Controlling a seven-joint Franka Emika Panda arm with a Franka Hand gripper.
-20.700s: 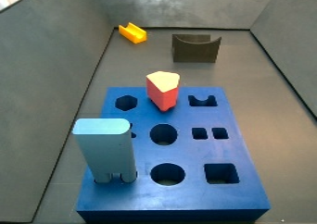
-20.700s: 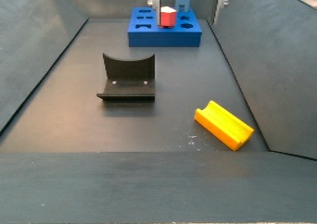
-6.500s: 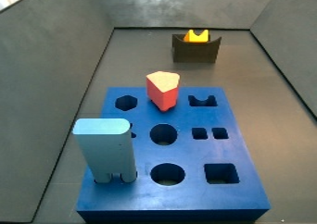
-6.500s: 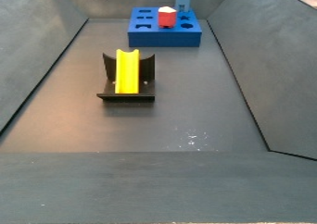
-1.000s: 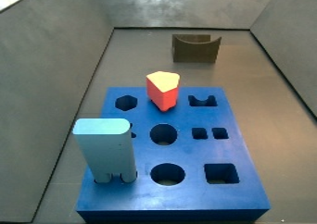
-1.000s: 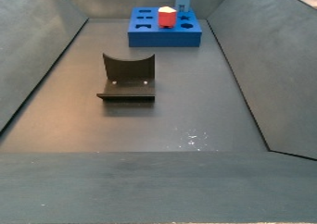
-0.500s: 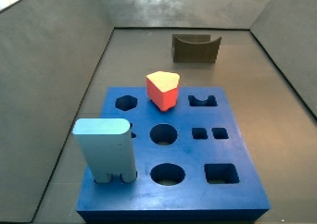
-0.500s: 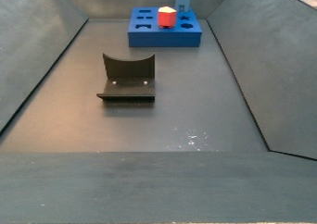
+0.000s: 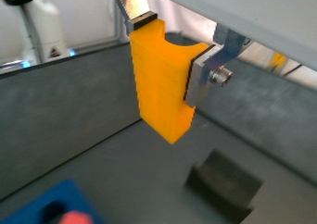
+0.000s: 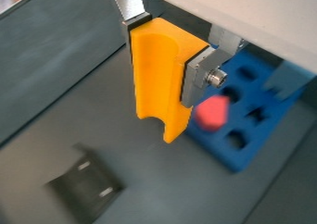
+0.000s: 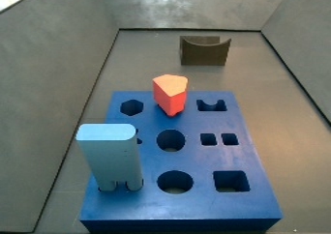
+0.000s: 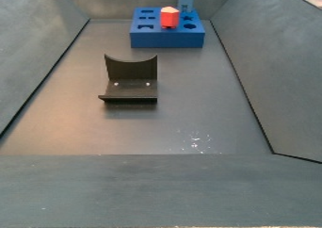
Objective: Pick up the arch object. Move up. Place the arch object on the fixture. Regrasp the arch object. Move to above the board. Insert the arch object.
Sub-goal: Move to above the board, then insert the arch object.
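- Wrist views both show the claw (image 9: 173,52) clamped on the arch object (image 9: 161,84), its silver fingers (image 10: 202,68) pressing the yellow-orange block from two opposite sides while the block hangs lengthwise below them.
- Holding it by the upper part leaves the lower end free, which I take to be the reason for the grip: that free end is what has to go down into a hole. A small notch seems to show at the lower end in a wrist view (image 10: 173,133), though it is too blurred to be sure.
- Both side views miss the claw and the block altogether, so they must be up above the frame, well clear of the floor.
- The fixture (image 12: 130,79) stands empty on the floor, its recess bare, well apart from the board (image 11: 181,160).
- The board carries a red peg (image 11: 169,93) and a tall light-blue block (image 11: 107,157) already standing in it; the arch-shaped hole (image 11: 211,104) just beside the red peg is open.
- In a wrist view the board (image 10: 254,107) and the red peg (image 10: 213,113) lie below and off to one side of the hanging block, so to my eye the carry toward the board is under way and the lining-up over the hole is not yet done.
- The red peg so near the hole looks like the thing to mind on the way down.
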